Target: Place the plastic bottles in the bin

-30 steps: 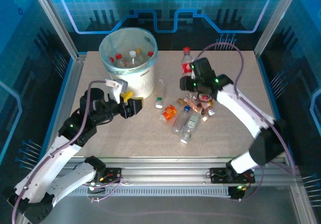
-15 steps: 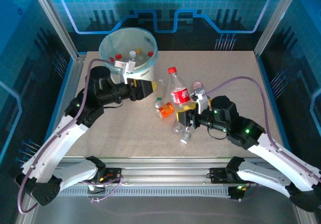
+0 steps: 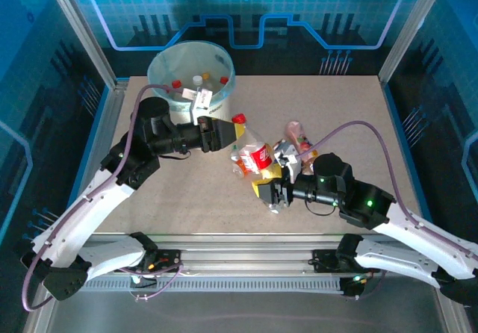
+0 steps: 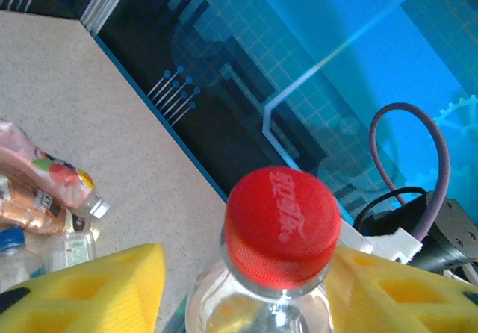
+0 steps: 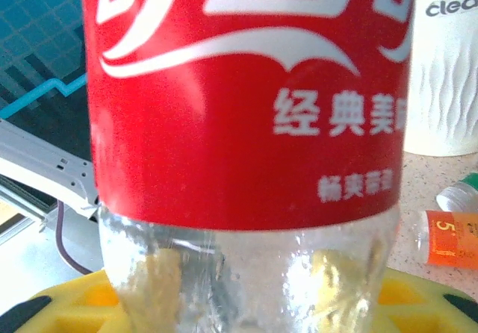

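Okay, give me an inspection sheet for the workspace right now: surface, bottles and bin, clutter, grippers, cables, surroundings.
Surface: speckled beige table, no spills seen.
Job's things: bin at the far left with capped bottles inside; cola bottle tilted above the table; loose bottles lying beside it.
Clutter: nothing seen.
Grippers: right gripper shut on the cola bottle's lower body; left gripper open, yellow pads either side of its neck.
Cables: purple cable looping freely, not snagged.
Surroundings: blue printed panels, metal frame.

left arm: stretched rightward, mid-table
left gripper [image 3: 236, 132]: fingers [image 4: 97, 292] flank bottle [image 3: 258, 156] neck, grip unclear
right gripper [image 3: 269, 181]: clamped on bottle base
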Robot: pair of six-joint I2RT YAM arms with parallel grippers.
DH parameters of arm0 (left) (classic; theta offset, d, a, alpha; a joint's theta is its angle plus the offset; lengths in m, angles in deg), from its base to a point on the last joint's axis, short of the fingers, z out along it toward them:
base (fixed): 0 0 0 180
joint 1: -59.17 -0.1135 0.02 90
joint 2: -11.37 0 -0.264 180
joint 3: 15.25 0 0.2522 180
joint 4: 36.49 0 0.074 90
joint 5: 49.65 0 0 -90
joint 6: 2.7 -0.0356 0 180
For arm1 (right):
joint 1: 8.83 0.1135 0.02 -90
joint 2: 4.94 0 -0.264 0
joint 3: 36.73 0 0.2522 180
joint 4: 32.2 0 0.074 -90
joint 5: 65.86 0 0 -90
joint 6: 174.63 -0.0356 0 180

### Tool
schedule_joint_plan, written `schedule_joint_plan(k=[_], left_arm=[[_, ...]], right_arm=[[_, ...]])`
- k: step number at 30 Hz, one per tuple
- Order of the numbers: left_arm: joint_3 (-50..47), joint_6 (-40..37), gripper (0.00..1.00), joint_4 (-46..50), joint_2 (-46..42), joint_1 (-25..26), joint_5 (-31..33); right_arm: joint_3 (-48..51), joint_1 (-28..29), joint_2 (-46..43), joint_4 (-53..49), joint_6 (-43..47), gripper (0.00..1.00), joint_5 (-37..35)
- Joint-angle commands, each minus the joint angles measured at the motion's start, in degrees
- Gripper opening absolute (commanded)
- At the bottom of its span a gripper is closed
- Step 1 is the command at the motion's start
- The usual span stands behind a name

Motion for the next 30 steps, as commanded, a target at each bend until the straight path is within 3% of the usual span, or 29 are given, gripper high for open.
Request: schedule_joint_plan(k=[1,7,12,16,19,22,26,30], left_arm=[[1.84,-2.2,0.56,0.65,-1.02,0.22,3.18],[1.76,-2.34,0.49,0.57,-0.5,0.38,1.72],[1.54,-3.48,0.24,2.07,-0.66,0.52,2.9],[1.65,-4.93,0.11,4.01,-1.71,0.47,7.84],[2.95,-7.07,0.0,6.28,-1.98,0.46,12.86],[5.0,-9.55,0.0,7.72,-1.75,0.37,18.08],[12.5,-14.57,0.0,10.37,0.63,-0.81,24.09],[25.64,-17.2,0.0,15.18,7.12,-7.61,25.85]], right_arm=[[-0.5,1.87,0.2,1.91,1.0,0.49,1.47],[-0.11,3.81,1.21,2.27,1.04,0.5,0.79],[-0.68,4.26,2.05,2.07,1.67,0.52,-0.02],[-1.33,4.41,1.98,1.63,0.6,0.63,-3.8],[-2.8,4.59,2.03,0.78,-0.78,0.86,-8.52],[-6.1,4.55,2.99,-0.8,-0.29,0.96,-12.1],[-13.66,4.54,6.1,-5.77,1.83,0.99,-17.72],[-22.3,4.04,9.82,-11.04,5.08,1.0,-24.08]])
